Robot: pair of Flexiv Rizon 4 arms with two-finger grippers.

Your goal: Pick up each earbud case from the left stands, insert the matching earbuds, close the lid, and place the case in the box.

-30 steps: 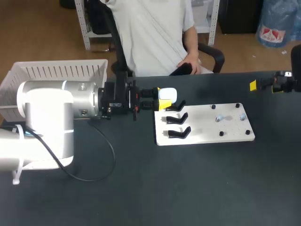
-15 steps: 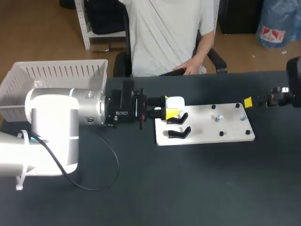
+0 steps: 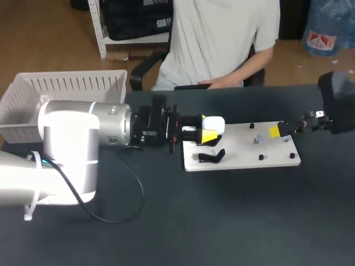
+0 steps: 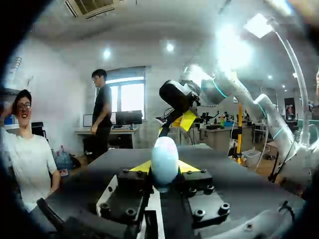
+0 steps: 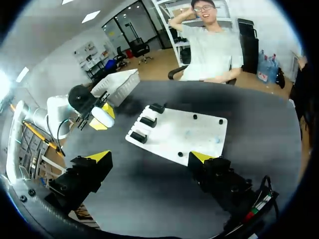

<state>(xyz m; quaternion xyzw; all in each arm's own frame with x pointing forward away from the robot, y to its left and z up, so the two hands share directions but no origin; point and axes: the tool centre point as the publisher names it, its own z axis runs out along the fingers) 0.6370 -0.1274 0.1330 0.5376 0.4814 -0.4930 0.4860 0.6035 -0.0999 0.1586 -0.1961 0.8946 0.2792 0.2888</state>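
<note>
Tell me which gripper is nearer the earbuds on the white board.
Right. The right gripper is over the board at its right end, beside the earbuds; the left gripper holds the earbud case above the stands at its left end.

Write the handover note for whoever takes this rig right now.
The left gripper has its jaws shut on the white earbud case, held over the stand end of the white board.
The right gripper hangs with jaws wide open near the board's other end.
The three black stands are empty; two small pale pieces, probably earbuds, lie on the board.
Done: case lifted. Left: insert earbuds, close lid, place it in the white basket.
</note>
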